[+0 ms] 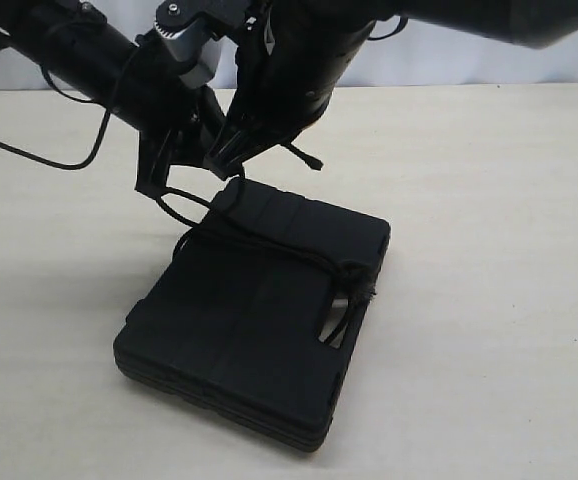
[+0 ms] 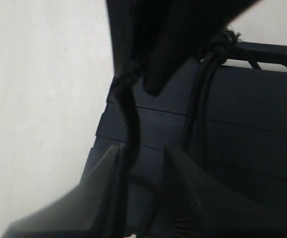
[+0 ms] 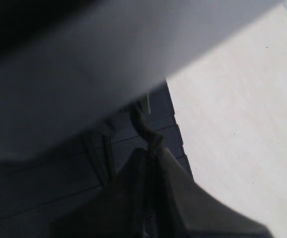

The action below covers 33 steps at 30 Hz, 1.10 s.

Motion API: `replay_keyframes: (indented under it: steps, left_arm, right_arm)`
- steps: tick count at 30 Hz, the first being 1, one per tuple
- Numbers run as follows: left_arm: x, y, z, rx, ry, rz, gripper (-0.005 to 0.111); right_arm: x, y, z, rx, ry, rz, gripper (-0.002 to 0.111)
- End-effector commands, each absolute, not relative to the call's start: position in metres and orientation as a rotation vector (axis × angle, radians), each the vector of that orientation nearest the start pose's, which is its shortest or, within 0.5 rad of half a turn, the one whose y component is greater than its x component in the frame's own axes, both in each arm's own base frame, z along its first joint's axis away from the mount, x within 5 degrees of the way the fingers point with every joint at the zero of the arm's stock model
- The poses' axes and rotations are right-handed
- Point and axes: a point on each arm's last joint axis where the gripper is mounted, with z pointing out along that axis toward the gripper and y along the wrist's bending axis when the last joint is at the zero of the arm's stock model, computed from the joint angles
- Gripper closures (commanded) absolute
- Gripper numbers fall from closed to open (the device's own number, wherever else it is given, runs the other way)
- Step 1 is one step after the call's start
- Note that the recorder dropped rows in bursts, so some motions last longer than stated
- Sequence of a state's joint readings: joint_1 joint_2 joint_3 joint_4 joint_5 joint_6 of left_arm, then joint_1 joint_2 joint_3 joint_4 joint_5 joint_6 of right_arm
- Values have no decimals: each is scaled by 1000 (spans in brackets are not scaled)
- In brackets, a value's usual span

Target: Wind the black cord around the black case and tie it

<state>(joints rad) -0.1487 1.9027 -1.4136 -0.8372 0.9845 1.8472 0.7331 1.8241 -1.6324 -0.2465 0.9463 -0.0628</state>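
The black case (image 1: 259, 330) lies flat mid-table, its slot handle toward the right. The black cord (image 1: 269, 245) crosses the lid slantwise to a knot (image 1: 354, 275) by the handle. At the case's far left corner a loose loop of cord rises to both grippers. My right gripper (image 1: 219, 160) is shut on the cord (image 3: 142, 124), braid showing between its fingers (image 3: 151, 148). My left gripper (image 1: 164, 180) is open just below it. The cord (image 2: 132, 124) runs between the left gripper's spread fingers (image 2: 141, 158), along the inner face of one finger. The frayed tuft (image 2: 228, 37) sits beside the handle slot.
The case rests on a pale wooden table (image 1: 489, 200) with a white wall behind. A thin smooth robot wire (image 1: 29, 155) hangs from the left arm over the table's left side. Both arms crowd the space above the case's far left corner.
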Motion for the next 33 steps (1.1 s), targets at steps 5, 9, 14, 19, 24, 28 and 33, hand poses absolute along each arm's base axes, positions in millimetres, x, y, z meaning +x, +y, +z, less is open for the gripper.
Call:
replay_keyframes:
  steps: [5, 9, 14, 19, 24, 28, 33]
  left_arm:
    - [387, -117, 235, 1697, 1708, -392, 81]
    - [388, -117, 235, 1692, 1708, -393, 81]
    - [387, -116, 234, 1705, 1707, -397, 83]
    - [387, -116, 234, 1705, 1707, -395, 107]
    - [386, -117, 234, 1697, 1717, -409, 107]
    - [387, -116, 234, 1631, 1786, -428, 107]
    - [392, -104, 240, 1433, 1937, -440, 107]
  right_arm:
    - [312, 256, 311, -1105, 2307, -68, 104]
    - [312, 256, 311, -1105, 2307, -68, 104]
    - [312, 256, 311, -1105, 2307, -68, 104]
    - [312, 257, 311, -1069, 2321, -55, 104]
    - [313, 258, 312, -1023, 2326, -33, 90]
    - [313, 254, 314, -964, 2349, -47, 69]
    - [304, 232, 333, -883, 2401, -204, 44]
